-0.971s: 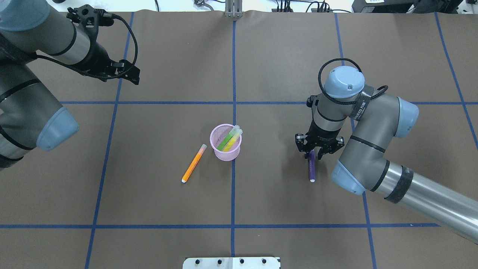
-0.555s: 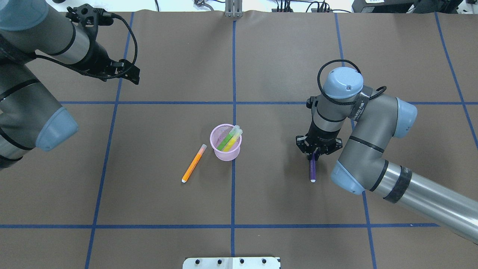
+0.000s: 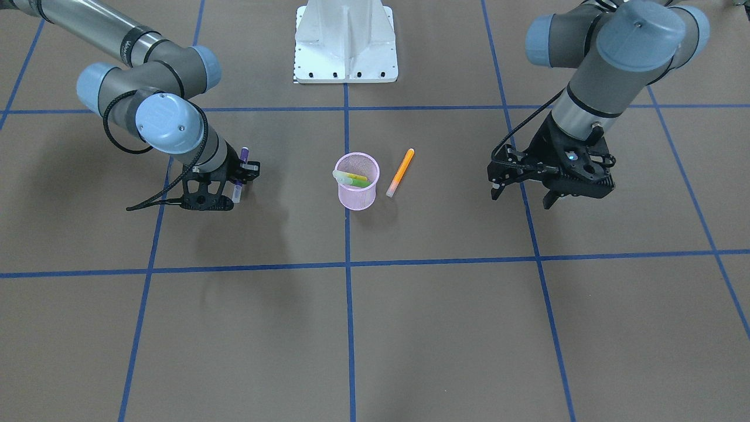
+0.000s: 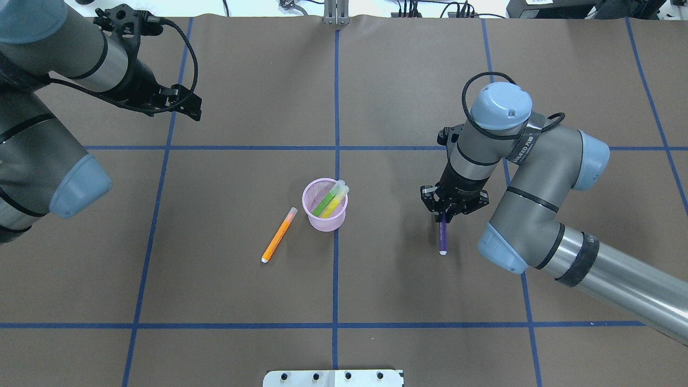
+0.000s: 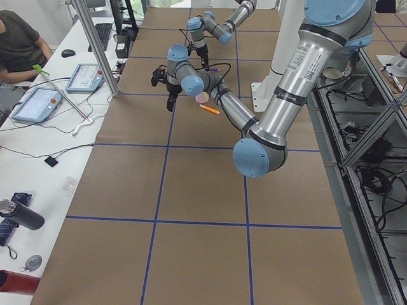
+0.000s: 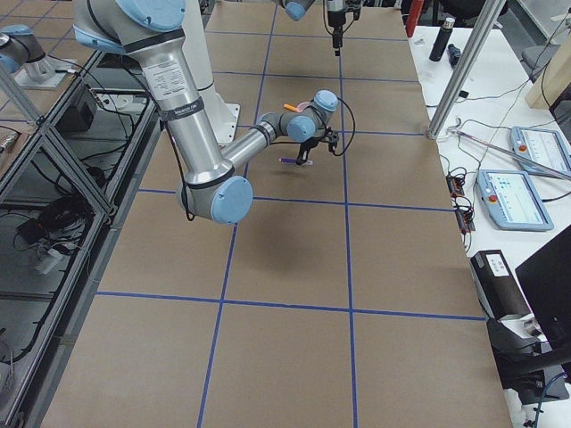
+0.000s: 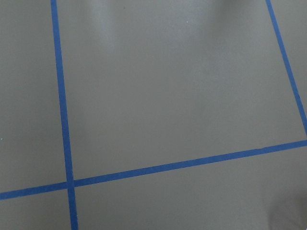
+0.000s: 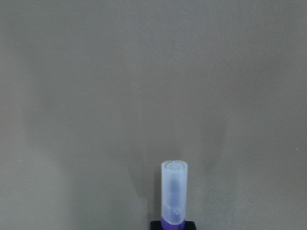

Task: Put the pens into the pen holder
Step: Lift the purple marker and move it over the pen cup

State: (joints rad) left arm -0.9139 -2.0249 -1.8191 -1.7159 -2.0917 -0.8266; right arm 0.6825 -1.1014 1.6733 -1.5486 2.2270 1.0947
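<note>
Since a second ago the right gripper [image 4: 444, 216] has closed its jaws on the purple pen [image 4: 443, 239] and drawn it slightly up and left in the overhead view; the pen's white-tipped tail now sits higher in that frame.

The pen is right of centre there, well apart from the pen holder [image 4: 324, 207], and seems to be just off the table [image 4: 242, 80]. Its long axis runs almost straight up and down the overhead frame and looks about level. The pale cap is under the fingers at the top and the tail points to the lower edge.

The grip is close to the cap, so the long body overhangs and could swing or slip during the carry. It must also be tipped upright over the holder. The green pen [image 4: 324, 204] and the yellow pen [image 4: 334, 202] already lean on the holder's upper right rim, and a clash there might topple the cup.

The orange pen [image 4: 279, 235] lies just left of the holder. The left gripper [image 3: 521, 196] hangs wide open at the overhead view's upper left
</note>
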